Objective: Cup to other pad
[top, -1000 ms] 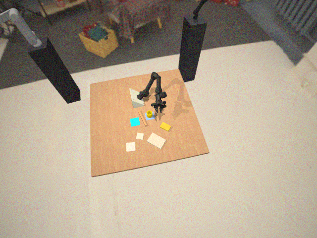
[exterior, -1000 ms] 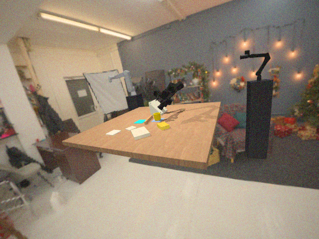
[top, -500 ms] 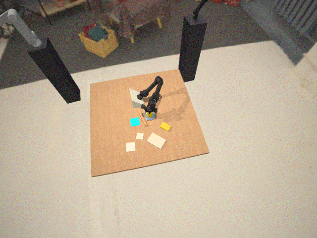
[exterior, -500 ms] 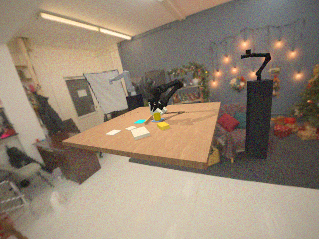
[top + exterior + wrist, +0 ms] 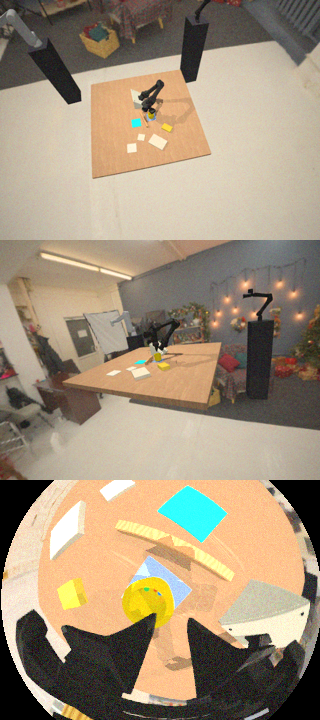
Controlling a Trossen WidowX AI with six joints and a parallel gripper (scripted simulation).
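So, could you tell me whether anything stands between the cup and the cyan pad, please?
Yes: a low wooden strip lies between the yellow cup and the cyan pad.

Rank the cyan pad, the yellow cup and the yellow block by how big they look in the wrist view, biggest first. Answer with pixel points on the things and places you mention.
1. Cyan pad (image 5: 136,122) (image 5: 140,361) (image 5: 192,513)
Yellow cup (image 5: 150,115) (image 5: 157,357) (image 5: 132,604): too close to the pad to rank surely.
Last: yellow block (image 5: 166,127) (image 5: 163,366) (image 5: 73,594)
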